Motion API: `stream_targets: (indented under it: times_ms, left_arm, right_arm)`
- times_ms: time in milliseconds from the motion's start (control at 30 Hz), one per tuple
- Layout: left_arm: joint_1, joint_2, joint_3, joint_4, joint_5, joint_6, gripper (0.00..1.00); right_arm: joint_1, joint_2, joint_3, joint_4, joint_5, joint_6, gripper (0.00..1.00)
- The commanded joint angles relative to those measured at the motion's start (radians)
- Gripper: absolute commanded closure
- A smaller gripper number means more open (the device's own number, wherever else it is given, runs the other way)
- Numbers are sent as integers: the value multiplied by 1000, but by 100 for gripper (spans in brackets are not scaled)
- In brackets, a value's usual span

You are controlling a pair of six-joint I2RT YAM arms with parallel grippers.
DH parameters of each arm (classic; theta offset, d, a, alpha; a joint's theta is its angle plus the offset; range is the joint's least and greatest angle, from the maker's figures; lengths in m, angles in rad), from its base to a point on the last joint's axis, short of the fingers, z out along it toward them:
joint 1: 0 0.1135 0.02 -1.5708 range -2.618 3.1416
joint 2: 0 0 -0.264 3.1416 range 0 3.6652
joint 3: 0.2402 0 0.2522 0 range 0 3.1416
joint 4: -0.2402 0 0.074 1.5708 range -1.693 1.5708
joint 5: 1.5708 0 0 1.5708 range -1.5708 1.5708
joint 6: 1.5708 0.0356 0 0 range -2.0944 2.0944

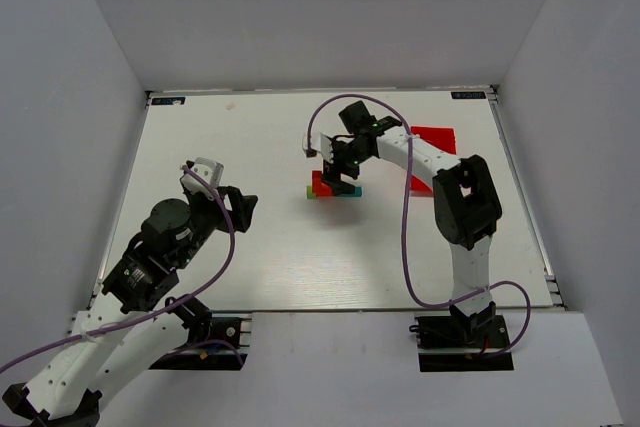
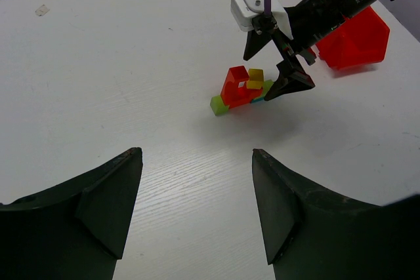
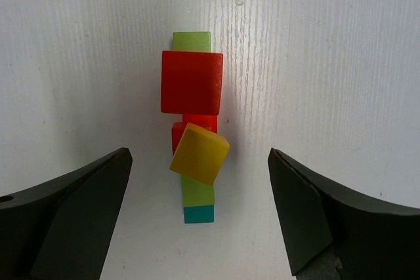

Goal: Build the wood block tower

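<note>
Well, the right end effector (image 1: 340, 182) hangs directly over the wood block tower (image 3: 193, 126), which sits on the white worktop (image 1: 250, 147) a little right of centre, near the red plastic bin (image 2: 354, 40). Its jaws stand wide apart and hold nothing. From its wrist camera the row of blocks runs lengthwise between the two fingers, green at one end and a teal block (image 3: 198, 214) at the other, so the jaws flank the narrow width. A yellow cube (image 3: 199, 154) rests on top beside the red arch (image 2: 233, 86), turned askew to the blocks beneath it. I'd say squaring it up is a straight drop for this arm. The left end effector (image 2: 197, 155) is well apart on the near left, facing the tower, also open and empty.
</note>
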Motion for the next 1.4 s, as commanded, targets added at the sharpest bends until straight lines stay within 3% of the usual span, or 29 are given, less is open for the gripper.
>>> stream_targets:
  times_ms: [0, 500, 700, 800, 933, 1033, 1167, 1300, 1367]
  left_arm:
    - [3, -7, 0, 1, -5, 4, 22]
    - [3, 3, -9, 1, -33, 4, 22]
    - [3, 41, -9, 1, -10, 16, 16]
    - [3, 61, -18, 12, 30, 41, 0]
    - [3, 84, -27, 21, 55, 62, 0]
    - [3, 104, -27, 21, 65, 72, 0]
    - [3, 113, -27, 42, 85, 82, 0]
    - [3, 124, -37, 52, 95, 102, 0]
    - [3, 136, -37, 52, 95, 102, 0]
  right_arm:
    - [-11, -73, -18, 7, 8, 0, 10]
    - [-70, -352, -296, 177, 134, 72, 10]
    - [-93, -424, -375, 305, 235, 296, 10]
    - [-104, -465, -383, 316, 267, 430, 10]
    - [-107, -624, -472, 473, 328, 570, 10]
    - [-98, -770, -648, 642, 436, 667, 10]
    - [-104, -873, -754, 716, 520, 702, 10]
    - [-107, -927, -812, 686, 494, 748, 10]
    - [-109, -955, -822, 658, 374, 722, 10]
